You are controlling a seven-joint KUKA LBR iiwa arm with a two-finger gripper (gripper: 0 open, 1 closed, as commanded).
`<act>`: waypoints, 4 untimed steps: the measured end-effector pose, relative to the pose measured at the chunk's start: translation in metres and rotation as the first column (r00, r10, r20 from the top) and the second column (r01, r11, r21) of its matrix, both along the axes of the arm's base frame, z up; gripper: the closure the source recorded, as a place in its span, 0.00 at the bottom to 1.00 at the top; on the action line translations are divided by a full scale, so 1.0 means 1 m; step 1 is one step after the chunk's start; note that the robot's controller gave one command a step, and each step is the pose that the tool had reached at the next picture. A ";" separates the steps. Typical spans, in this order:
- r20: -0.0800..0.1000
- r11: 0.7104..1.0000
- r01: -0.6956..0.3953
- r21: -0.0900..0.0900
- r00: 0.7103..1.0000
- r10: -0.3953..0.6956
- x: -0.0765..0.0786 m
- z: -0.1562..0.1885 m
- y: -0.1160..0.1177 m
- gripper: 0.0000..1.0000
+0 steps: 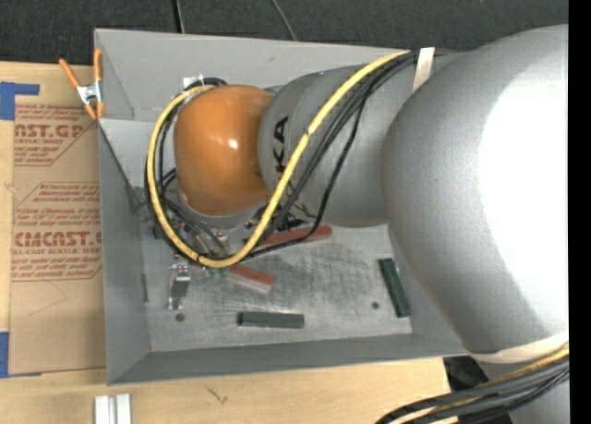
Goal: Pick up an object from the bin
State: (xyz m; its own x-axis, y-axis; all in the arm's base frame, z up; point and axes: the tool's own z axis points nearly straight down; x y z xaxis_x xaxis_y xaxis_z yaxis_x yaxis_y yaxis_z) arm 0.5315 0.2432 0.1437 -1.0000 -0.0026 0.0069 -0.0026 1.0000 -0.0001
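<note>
Arm (443, 182) with orange cover (222, 150) and cables (277, 200) blocks the back and middle of the bin (125, 321) from above. Front strip of floor is mostly open. Obstacles there: dark green bar (270, 320) by the front edge, second dark bar (394, 286) toward the right edge, reddish piece (251, 276), and small metal part (178, 288) near the left wall. Bare floor between the two bars.

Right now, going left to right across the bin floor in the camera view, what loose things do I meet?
Small silvery metal part → dark green bar lying by the near wall → second dark green bar, angled, at the right.
</note>
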 end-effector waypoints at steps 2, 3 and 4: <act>0.004 0.998 0.062 0.004 0.998 -0.062 0.012 -0.071 -0.077 1.00; 0.005 0.998 0.062 0.004 0.998 -0.062 0.012 -0.071 -0.077 1.00; 0.008 0.998 0.064 0.002 0.998 -0.064 0.022 0.062 -0.118 1.00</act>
